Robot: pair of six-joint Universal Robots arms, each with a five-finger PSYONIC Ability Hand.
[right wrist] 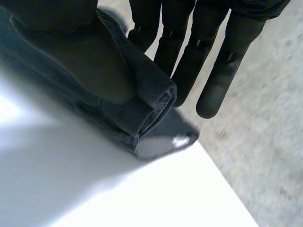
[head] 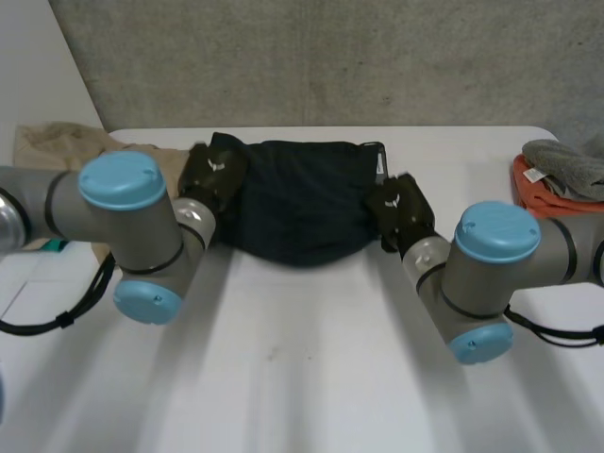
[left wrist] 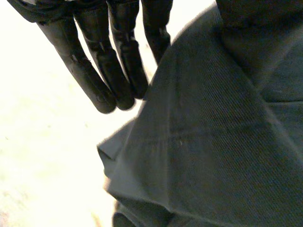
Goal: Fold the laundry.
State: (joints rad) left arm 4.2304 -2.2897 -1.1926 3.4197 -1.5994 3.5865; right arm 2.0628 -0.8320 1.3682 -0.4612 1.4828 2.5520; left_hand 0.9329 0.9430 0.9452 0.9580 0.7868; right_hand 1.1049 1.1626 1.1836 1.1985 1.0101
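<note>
1. While the dark garment (head: 297,203) hangs stretched over the table's (head: 311,377) far middle, both hands flank it — left hand (head: 212,175) at its left edge, right hand (head: 401,212) at its right.
2. Both hands' fingers are straight, gripping the garment: left fingers (left wrist: 85,75) just beside the hem, right fingers (right wrist: 217,90) past a rolled edge.
3. Best, I judge — keep each edge pinched, then spread flat before folding.

A tan cloth (head: 58,142) is lying bunched up at the far left corner of the white surface (head: 302,377). At the far right edge, a grey cloth (head: 566,162) is sitting on top of an orange cloth (head: 530,192). A grey floor (right wrist: 270,137) is showing past the surface's edge.
</note>
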